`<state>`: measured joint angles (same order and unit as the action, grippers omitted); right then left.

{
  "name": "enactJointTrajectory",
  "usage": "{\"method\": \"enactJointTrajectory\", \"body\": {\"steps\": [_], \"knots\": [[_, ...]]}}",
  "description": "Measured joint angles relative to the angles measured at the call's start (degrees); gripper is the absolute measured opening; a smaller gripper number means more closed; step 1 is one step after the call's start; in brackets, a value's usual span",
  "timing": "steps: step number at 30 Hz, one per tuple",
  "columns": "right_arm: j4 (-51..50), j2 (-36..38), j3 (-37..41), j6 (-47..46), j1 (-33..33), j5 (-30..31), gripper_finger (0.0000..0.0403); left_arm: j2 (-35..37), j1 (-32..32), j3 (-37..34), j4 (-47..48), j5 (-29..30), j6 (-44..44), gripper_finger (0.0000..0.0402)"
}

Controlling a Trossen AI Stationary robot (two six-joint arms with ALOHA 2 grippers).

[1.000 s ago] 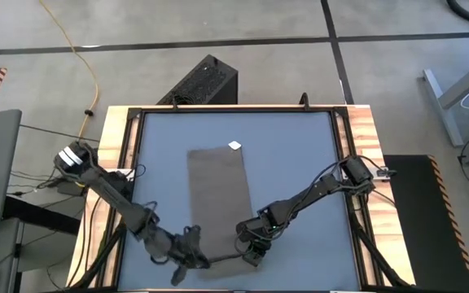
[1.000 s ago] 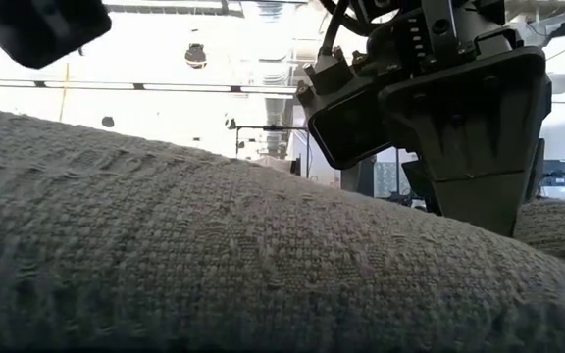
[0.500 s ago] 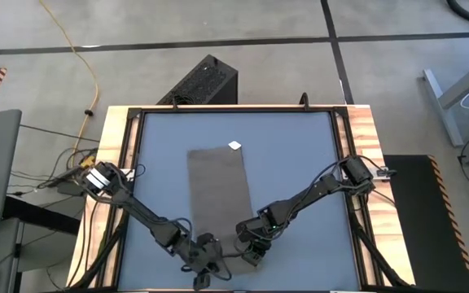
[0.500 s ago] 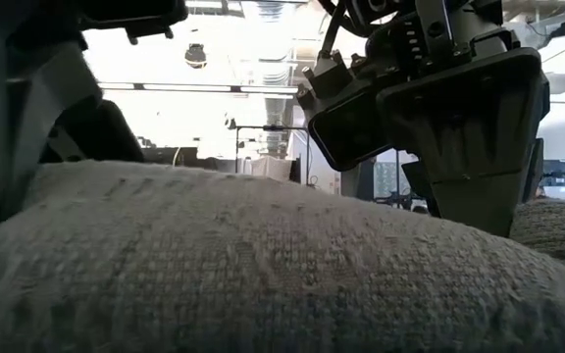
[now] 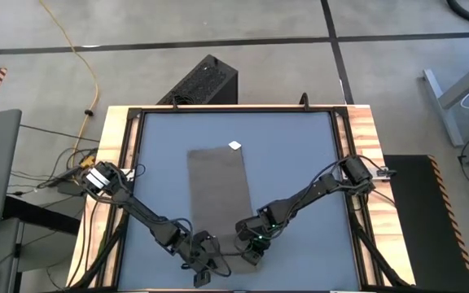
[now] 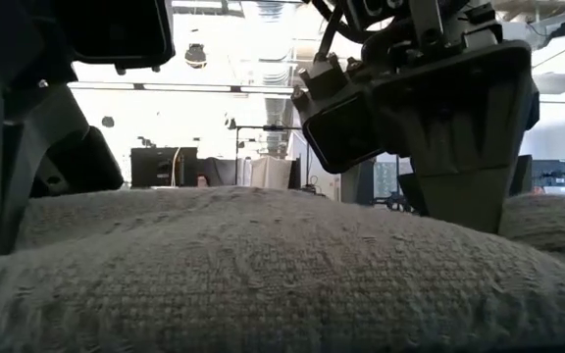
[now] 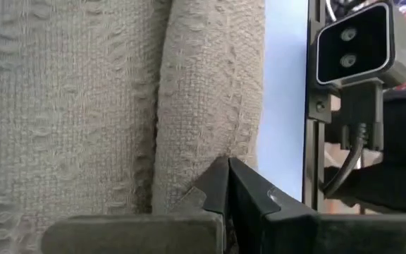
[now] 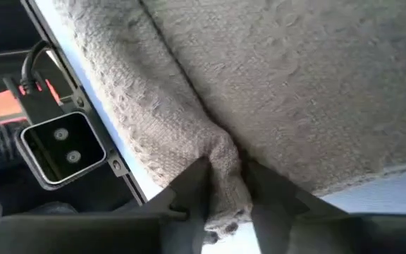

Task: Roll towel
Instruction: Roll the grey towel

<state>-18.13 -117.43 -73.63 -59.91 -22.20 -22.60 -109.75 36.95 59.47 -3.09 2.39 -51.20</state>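
Observation:
The taupe towel (image 5: pixel 218 195) lies as a long strip on the blue table, its white tag (image 5: pixel 234 146) at the far end. Its near end is bunched into a thick fold (image 6: pixel 263 265) that fills the low view. My left gripper (image 5: pixel 208 257) is down at the left part of that fold, shut on it. My right gripper (image 5: pixel 252 249) is at the fold's right corner, with a ridge of cloth between its fingers. Both grippers slant down toward the table's near edge. My left gripper (image 7: pixel 228 164) pinches the outer edge of the towel's near fold (image 7: pixel 210 141) at its fingertips, coming slanting down from above. The fold rests on the table; how many layers are caught cannot be told. My right gripper (image 8: pixel 225 187) has a bunched ridge at the towel's near right corner (image 8: pixel 224 159) between its two fingers, and the cloth fills the gap. The fingers come slanting down from above. The corner's tip (image 8: pixel 224 224) hangs loose past them, and the rest lies on the table.
The small grey camera box (image 7: pixel 351 42) stands on the black rail at the table's near edge, close beside both grippers. Wooden side rails (image 5: pixel 112 163) frame the blue mat (image 5: pixel 300 163). A black case (image 5: pixel 206 81) sits on the floor beyond the far edge.
My left gripper has dropped and tipped downward onto the fold. In the low view the cloth hump has sunk and flattened. My right gripper has stayed in place at the right corner.

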Motion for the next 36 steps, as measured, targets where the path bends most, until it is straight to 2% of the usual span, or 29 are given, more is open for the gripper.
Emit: {"method": "enactJointTrajectory", "body": {"steps": [10, 19, 24, 28, 30, 36], "knots": [[-6.9, 5.4, 0.2, 2.9, 0.6, 0.8, 0.0217, 0.0, 0.0, -4.3, -5.9, -1.5, -5.0, 0.0000], [-11.9, 15.4, 0.1, 9.4, -3.5, 8.4, 0.0234, 0.0, -0.5, -4.4, -5.9, -3.6, -5.4, 0.0000], [-8.8, 17.5, 0.0, 26.6, -9.9, 18.5, 0.0234, 0.0, -1.7, -4.4, -5.9, -6.3, -4.3, 0.0000], [-6.2, 15.8, 0.0, 46.2, -15.7, 27.3, 0.0234, 0.0, -2.8, -4.4, -5.9, -8.2, -3.3, 0.0000], [-5.1, 14.8, 0.0, 53.1, -17.6, 31.8, 0.0234, 0.0, -3.1, -4.4, -6.1, -9.1, -3.0, 0.0000], [-4.5, 11.9, -0.1, 60.9, -20.6, 41.9, 0.0234, 0.0, -3.9, -4.5, -7.1, -10.1, -2.2, 0.0000]]}}
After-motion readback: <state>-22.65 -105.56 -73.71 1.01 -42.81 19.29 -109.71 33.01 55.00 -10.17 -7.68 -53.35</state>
